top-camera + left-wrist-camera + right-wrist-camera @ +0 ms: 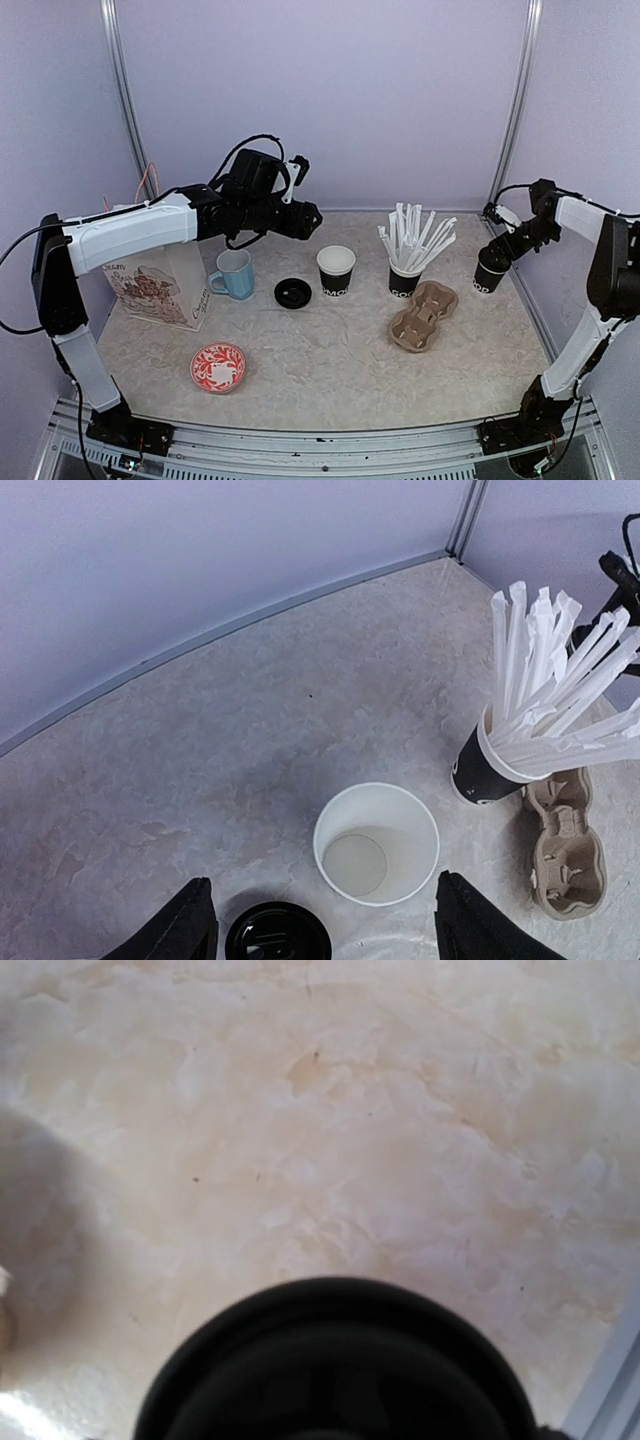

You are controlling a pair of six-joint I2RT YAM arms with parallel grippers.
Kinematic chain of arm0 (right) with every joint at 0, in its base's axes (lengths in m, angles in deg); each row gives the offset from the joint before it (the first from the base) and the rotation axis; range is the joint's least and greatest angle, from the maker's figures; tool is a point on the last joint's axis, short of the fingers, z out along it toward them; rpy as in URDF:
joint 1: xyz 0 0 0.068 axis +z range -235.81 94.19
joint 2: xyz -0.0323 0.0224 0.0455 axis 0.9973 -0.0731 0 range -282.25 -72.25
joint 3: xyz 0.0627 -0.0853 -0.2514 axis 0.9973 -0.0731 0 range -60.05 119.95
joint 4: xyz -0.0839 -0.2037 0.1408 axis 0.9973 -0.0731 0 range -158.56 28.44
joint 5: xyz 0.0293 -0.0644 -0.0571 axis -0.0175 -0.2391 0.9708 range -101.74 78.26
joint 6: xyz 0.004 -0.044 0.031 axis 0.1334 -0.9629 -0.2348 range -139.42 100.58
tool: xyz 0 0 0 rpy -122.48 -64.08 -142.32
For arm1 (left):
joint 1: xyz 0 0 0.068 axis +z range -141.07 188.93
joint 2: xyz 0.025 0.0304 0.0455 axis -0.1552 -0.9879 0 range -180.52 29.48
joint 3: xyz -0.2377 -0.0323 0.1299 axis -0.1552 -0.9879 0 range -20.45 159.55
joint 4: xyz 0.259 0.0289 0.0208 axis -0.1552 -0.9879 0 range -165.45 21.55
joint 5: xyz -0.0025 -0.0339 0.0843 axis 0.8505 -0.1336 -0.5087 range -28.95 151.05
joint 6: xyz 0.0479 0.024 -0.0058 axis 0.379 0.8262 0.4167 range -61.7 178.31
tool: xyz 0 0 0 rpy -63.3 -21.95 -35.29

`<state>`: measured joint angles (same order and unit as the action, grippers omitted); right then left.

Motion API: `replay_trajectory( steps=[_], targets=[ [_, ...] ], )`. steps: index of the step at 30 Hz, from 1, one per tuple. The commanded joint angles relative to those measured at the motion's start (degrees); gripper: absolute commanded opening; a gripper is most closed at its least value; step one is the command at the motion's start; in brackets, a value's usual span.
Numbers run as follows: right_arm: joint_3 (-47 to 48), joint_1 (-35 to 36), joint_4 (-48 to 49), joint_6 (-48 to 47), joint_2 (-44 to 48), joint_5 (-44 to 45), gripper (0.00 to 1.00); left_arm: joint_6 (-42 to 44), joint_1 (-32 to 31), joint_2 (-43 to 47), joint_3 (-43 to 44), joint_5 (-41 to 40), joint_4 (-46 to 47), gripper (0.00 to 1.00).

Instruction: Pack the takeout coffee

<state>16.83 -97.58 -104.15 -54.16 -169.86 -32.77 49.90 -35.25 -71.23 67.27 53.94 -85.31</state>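
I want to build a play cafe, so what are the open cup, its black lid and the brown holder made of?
The cup looks like paper: it is matte white inside with a thin rolled rim. The lid seems to be plastic, since it is glossy black with moulded ridges. The brown holder is probably moulded paper pulp: dull, rough and egg-carton-like.

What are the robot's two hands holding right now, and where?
The right gripper is open at the top of a black cup, not holding it. The left gripper is open, holding nothing.
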Motion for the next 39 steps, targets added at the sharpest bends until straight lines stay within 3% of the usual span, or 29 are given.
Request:
replay_trajectory(
  steps=[1, 4, 9, 14, 20, 24, 28, 30, 39],
  targets=[
    [0.1, -0.4, -0.4, 2.1, 5.8, -1.1, 0.99, 0.6, -0.7, -3.0, 5.3, 1.3, -4.7, 0.71],
    [-1.3, -0.4, 0.8, 3.4, 10.4, -1.3, 0.99, -0.8, -0.4, -6.9, 9.3, 1.5, -8.2, 0.65],
    [-10.5, 1.2, 6.7, 7.1, 20.1, -10.3, 0.97, -3.4, 0.1, -14.0, 15.9, 3.4, -12.5, 0.55],
    [-19.5, 6.1, 14.2, 7.9, 28.0, -12.9, 0.93, -6.9, 0.6, -21.8, 23.4, 3.3, -17.8, 0.52],
    [-23.9, 9.5, 17.4, 9.2, 30.7, -15.5, 0.90, -8.7, 1.2, -27.0, 25.7, 3.8, -19.0, 0.45],
    [-24.1, 10.4, 16.9, 8.4, 30.0, -15.4, 0.89, -8.7, 1.5, -29.4, 26.6, 4.1, -20.3, 0.32],
    [-24.1, 10.5, 17.0, 8.4, 30.3, -15.8, 0.87, -8.5, 1.4, -29.8, 26.5, 4.3, -20.5, 0.06],
    [-23.8, 10.5, 16.6, 8.5, 30.5, -16.0, 0.87, -8.4, 1.0, -28.6, 26.2, 4.2, -20.9, 0.00],
    [-19.6, 10.6, 11.5, 8.3, 32.4, -17.4, 0.86, -1.5, -4.7, -16.0, 16.0, 7.6, -25.8, 0.00]
  ],
)
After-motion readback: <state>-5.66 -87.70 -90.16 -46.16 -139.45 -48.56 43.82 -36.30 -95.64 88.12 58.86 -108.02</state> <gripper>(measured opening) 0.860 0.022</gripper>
